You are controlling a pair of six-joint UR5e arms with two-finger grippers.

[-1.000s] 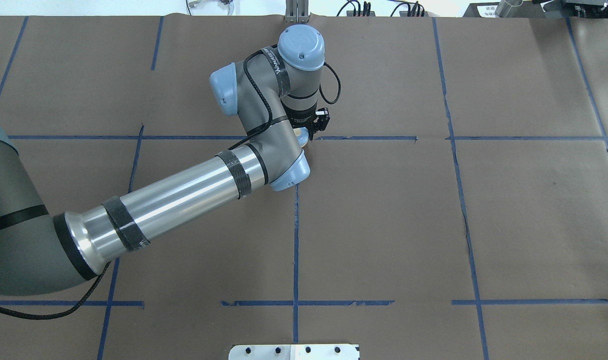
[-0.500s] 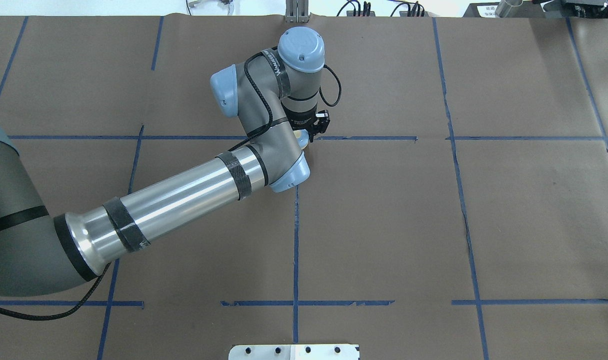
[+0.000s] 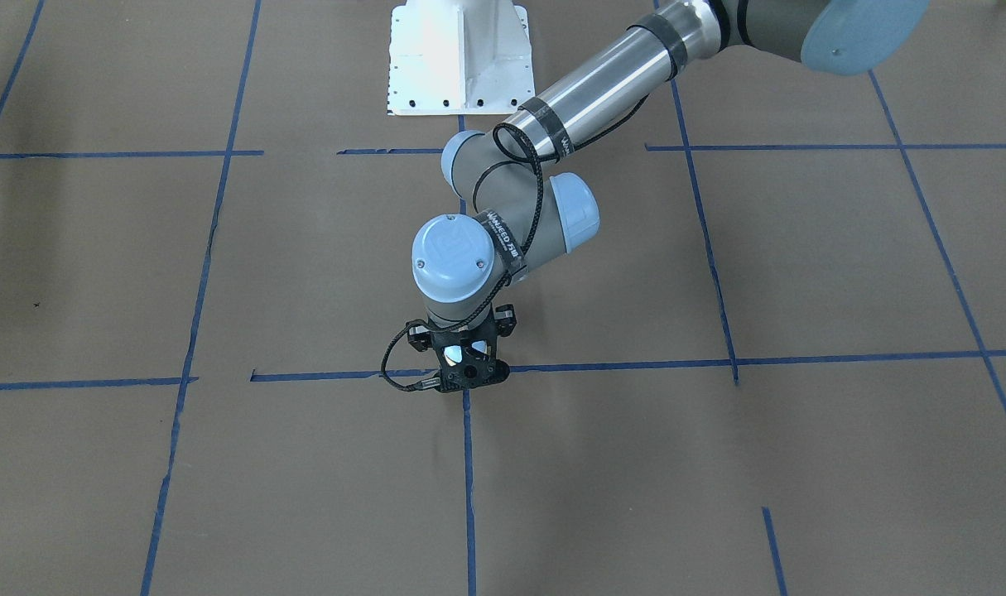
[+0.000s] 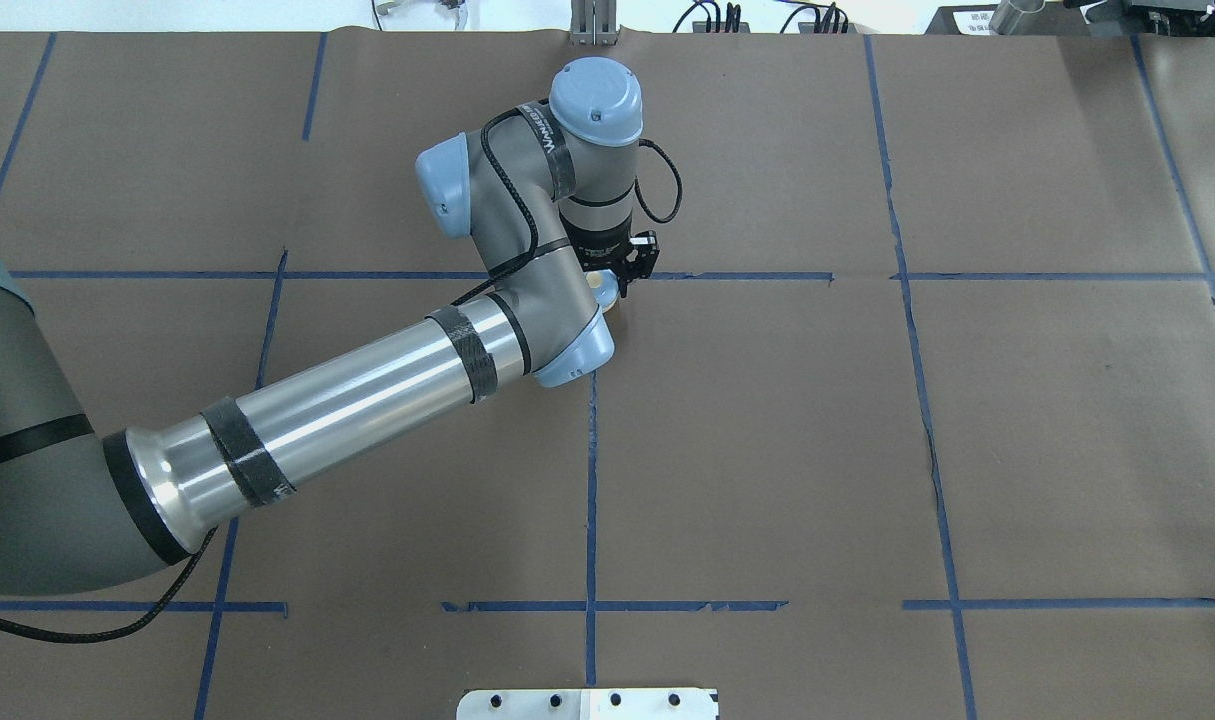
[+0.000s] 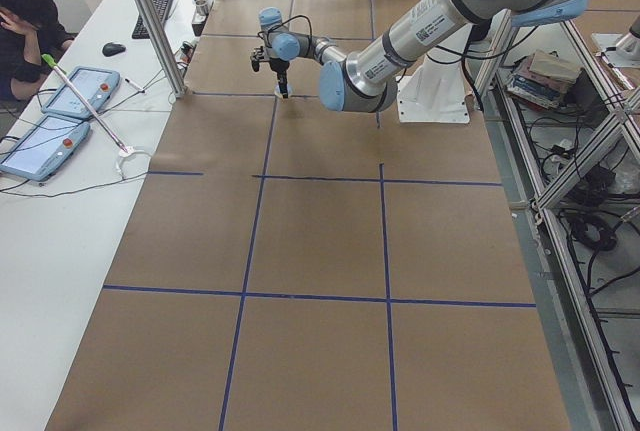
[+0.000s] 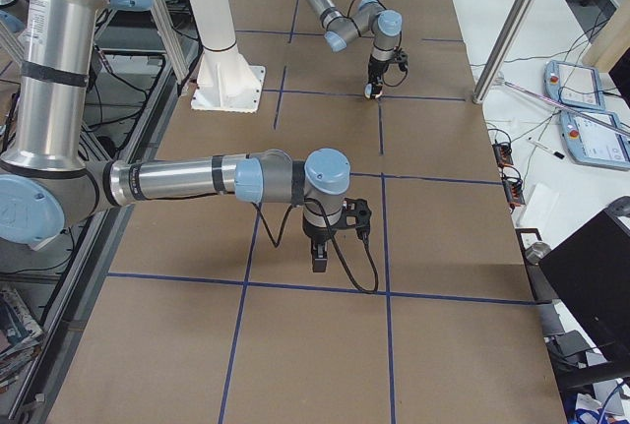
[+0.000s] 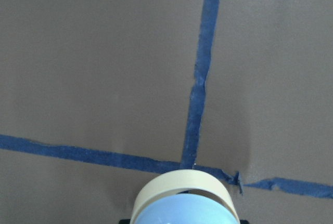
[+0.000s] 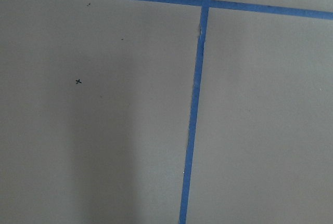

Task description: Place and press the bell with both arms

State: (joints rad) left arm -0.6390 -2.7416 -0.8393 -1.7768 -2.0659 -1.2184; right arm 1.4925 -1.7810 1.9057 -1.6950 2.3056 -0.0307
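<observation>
My left gripper (image 4: 622,281) hangs low over the crossing of two blue tape lines (image 3: 602,365) at the table's far middle. It is shut on the bell (image 7: 184,206), a light-blue dome with a cream base, which fills the bottom of the left wrist view. A bit of the bell's cream shows beside the wrist in the overhead view (image 4: 599,284), and a light-blue glint shows in the front view (image 3: 452,354). My right gripper (image 6: 318,263) shows only in the right side view, pointing down near the table; I cannot tell whether it is open or shut.
Brown paper with a grid of blue tape covers the table (image 4: 867,450). The white bolted pedestal (image 3: 461,58) stands at the robot's edge. A side bench holds tablets (image 5: 60,116) and an operator (image 5: 25,16) sits there. A metal post (image 5: 150,21) stands by the table's far edge.
My left wrist has shifted slightly toward the robot, with the bell still in the gripper.
</observation>
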